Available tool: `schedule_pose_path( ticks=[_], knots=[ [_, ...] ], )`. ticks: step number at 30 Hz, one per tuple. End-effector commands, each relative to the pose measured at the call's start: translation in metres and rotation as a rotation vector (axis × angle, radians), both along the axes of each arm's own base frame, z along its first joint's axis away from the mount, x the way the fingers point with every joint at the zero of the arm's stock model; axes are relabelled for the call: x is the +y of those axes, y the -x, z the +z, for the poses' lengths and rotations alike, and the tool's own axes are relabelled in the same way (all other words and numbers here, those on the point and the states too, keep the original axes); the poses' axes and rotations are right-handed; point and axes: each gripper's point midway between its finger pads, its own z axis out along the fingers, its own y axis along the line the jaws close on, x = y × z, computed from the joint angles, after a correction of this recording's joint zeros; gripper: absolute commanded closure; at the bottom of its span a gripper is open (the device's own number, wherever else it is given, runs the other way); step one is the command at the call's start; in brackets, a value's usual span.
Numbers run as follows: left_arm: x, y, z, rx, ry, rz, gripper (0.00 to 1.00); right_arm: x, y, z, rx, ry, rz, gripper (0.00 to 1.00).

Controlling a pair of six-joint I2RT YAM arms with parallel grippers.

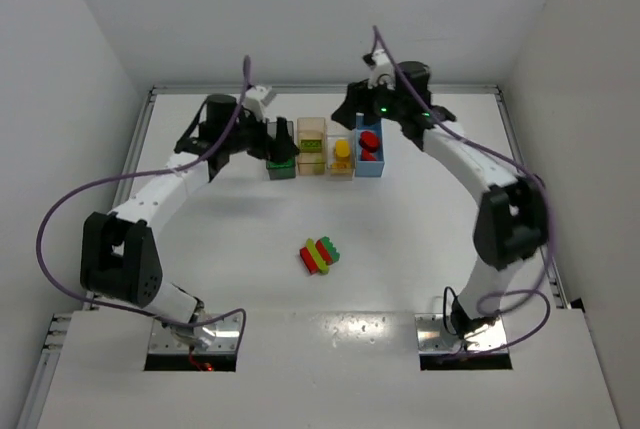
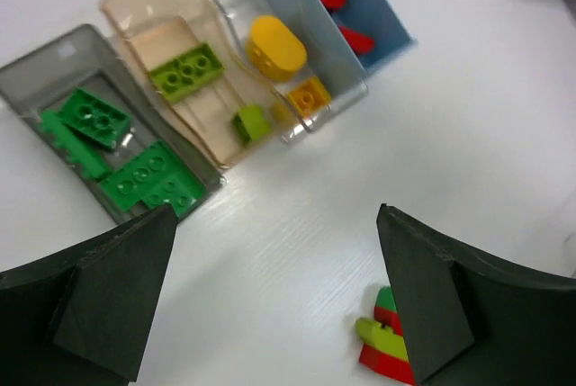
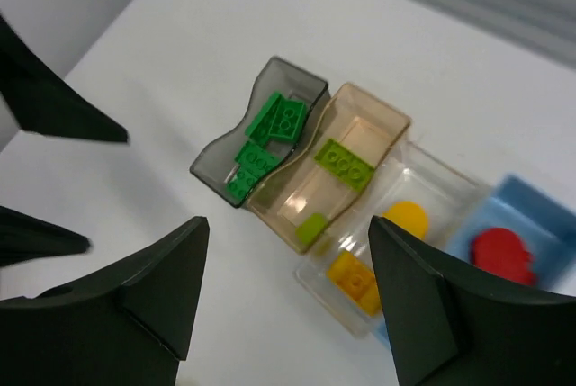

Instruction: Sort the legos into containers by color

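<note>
A clump of red, yellow and green legos (image 1: 320, 256) lies mid-worktop (image 1: 420, 239). Beyond it, in a touching row, are the dark grey bin (image 3: 211, 166) with dark green bricks, tan bin (image 3: 378, 121) with lime, clear bin (image 3: 441, 175) with yellow and blue bin (image 3: 531, 201) with red. The left pincer (image 2: 276, 224) and right pincer (image 3: 288, 228) hover above the row, both spread wide and empty.

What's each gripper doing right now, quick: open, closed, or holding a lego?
Left gripper: open, holding nothing.
Right gripper: open, holding nothing.

A black finger (image 2: 450, 314) hides part of the stuck-together bricks (image 2: 378, 350); in the right wrist view the blue bin (image 3: 540, 210) is cropped, its red pieces (image 3: 499, 255) blurred
</note>
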Motion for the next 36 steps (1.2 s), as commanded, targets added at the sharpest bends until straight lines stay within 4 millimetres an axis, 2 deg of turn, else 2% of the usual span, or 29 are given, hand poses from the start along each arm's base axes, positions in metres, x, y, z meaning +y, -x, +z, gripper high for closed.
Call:
schedule_pose_path(
  ticks=[1, 2, 3, 4, 5, 6, 7, 8, 9, 10, 12, 13, 14, 15, 19, 23, 24, 26, 29, 32, 36],
  knots=[
    [-0.025, 0.058, -0.016, -0.087, -0.166, -0.188, 0.0, -0.053, 0.042, 0.039, -0.141, 0.089, 0.008, 0.28],
    [-0.035, 0.079, -0.024, -0.108, -0.211, -0.223, 0.0, -0.074, 0.062, 0.033, -0.15, 0.151, 0.0, 0.28],
    [-0.03, 0.077, -0.017, -0.132, -0.222, -0.192, 0.0, -0.079, 0.062, 0.028, -0.151, 0.18, 0.007, 0.28],
    [-0.04, 0.095, -0.033, -0.119, -0.265, -0.212, 0.0, -0.089, 0.081, 0.024, -0.155, 0.211, 0.002, 0.28],
    [-0.045, 0.103, -0.037, -0.126, -0.288, -0.216, 0.0, -0.103, 0.086, 0.02, -0.148, 0.236, -0.02, 0.28],
    [-0.049, 0.111, -0.041, -0.131, -0.31, -0.222, 0.0, -0.108, 0.099, 0.012, -0.116, 0.264, -0.014, 0.28],
    [-0.06, 0.128, -0.049, -0.117, -0.316, -0.253, 0.0, -0.118, 0.107, 0.002, -0.101, 0.302, -0.014, 0.28],
    [-0.061, 0.132, -0.052, -0.121, -0.334, -0.239, 0.0, -0.125, 0.115, 0.004, -0.097, 0.313, -0.019, 0.28],
    [-0.065, 0.137, -0.056, -0.113, -0.338, -0.247, 0.0, -0.13, 0.127, -0.005, -0.051, 0.336, -0.012, 0.28],
    [-0.074, 0.15, -0.061, -0.108, -0.345, -0.281, 0.0, -0.136, 0.13, -0.004, -0.041, 0.338, -0.025, 0.28],
    [-0.08, 0.155, -0.071, -0.106, -0.392, -0.267, 0.0, -0.147, 0.142, -0.007, -0.031, 0.34, -0.048, 0.28],
    [-0.089, 0.161, -0.074, -0.097, -0.389, -0.278, 0.0, -0.151, 0.146, -0.007, -0.035, 0.339, -0.058, 0.28],
    [-0.092, 0.163, -0.085, -0.072, -0.408, -0.277, 0.0, -0.156, 0.15, -0.009, -0.03, 0.334, -0.067, 0.28],
    [-0.097, 0.165, -0.085, -0.065, -0.403, -0.283, 0.0, -0.156, 0.153, 0.0, -0.053, 0.322, -0.077, 0.28],
    [-0.108, 0.175, -0.106, -0.023, -0.429, -0.312, 0.0, -0.173, 0.162, 0.0, -0.036, 0.31, -0.13, 0.28],
    [-0.1, 0.182, -0.125, 0.04, -0.476, -0.318, 0.0, -0.182, 0.164, 0.006, -0.047, 0.309, -0.158, 0.28],
    [-0.098, 0.184, -0.127, 0.049, -0.484, -0.319, 0.0, -0.185, 0.166, 0.0, -0.027, 0.311, -0.166, 0.28],
    [-0.095, 0.192, -0.128, 0.047, -0.49, -0.343, 0.0, -0.188, 0.166, 0.003, -0.036, 0.31, -0.178, 0.28],
    [-0.091, 0.198, -0.131, 0.053, -0.504, -0.377, 0.0, -0.186, 0.168, 0.0, -0.028, 0.301, -0.162, 0.28],
    [-0.084, 0.213, -0.139, 0.075, -0.533, -0.461, 0.0, -0.184, 0.168, -0.003, -0.018, 0.296, -0.153, 0.28],
    [-0.083, 0.222, -0.133, 0.075, -0.521, -0.511, 0.0, -0.187, 0.163, -0.007, -0.011, 0.304, -0.156, 0.28]
  ],
)
